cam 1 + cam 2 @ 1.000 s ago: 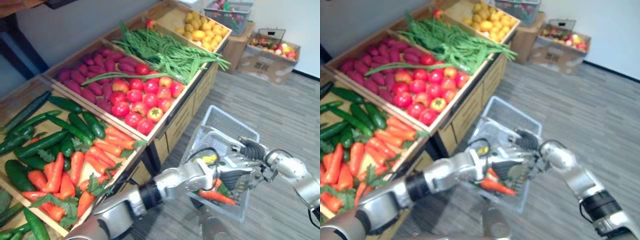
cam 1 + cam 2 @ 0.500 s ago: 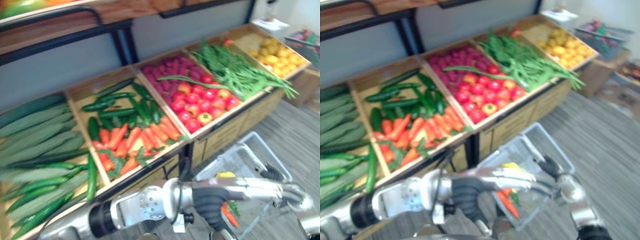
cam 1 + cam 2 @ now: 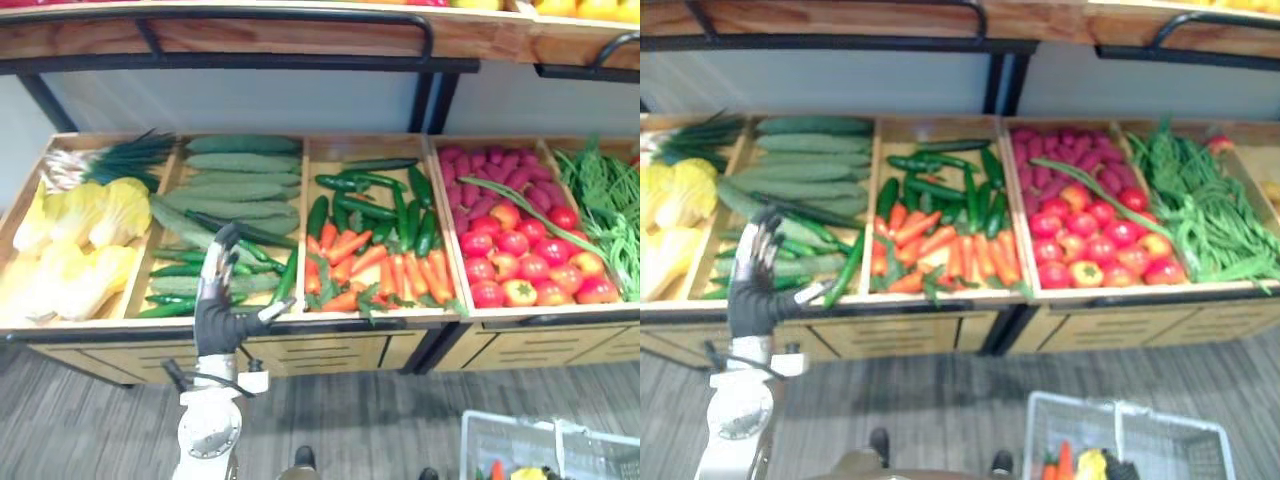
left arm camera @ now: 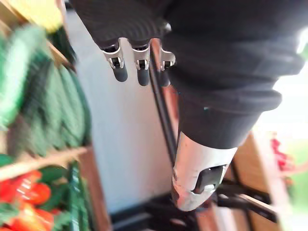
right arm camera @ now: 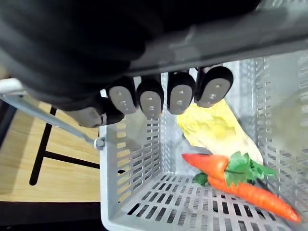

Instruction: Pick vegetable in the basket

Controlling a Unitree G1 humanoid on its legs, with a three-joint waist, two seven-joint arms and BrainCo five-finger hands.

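Nearest to me, the right hand [image 5: 144, 98] has its fingers curled tight round the grey handle [image 5: 226, 36] of the grey plastic basket [image 5: 130, 159]. Right under those fingertips, on the bottom of the basket, lies a carrot [image 5: 240, 185] with green leaves. A pale yellow vegetable [image 5: 216, 127] lies just behind it, touching it. From the head, the basket's rim shows low over the grey plank floor [image 3: 90, 420].

The left hand [image 3: 222, 300] stands upright with its fingers straight and a little spread. The thumb sticks out to the side, and the hand holds nothing. Its fingertips show past the front edge of the wooden stall [image 3: 330, 345], which has drawers below. I cannot tell if they touch anything.

Behind those fingertips is the crate of long cucumbers [image 3: 235, 175]. On the thumb's side, in the next crate, are more carrots [image 3: 380, 275], with small dark cucumbers [image 3: 360, 195] behind them. Further that way come red tomatoes [image 3: 530, 265], purple sweet potatoes [image 3: 480, 170] and green beans [image 3: 600, 200]. On the other side of the fingers lie yellow cabbages [image 3: 80, 230] and green onions [image 3: 130, 160].

Behind the crates I see a pale wall [image 3: 250, 100]. Above it a black metal frame [image 3: 250, 62] carries a wooden shelf [image 3: 250, 35].
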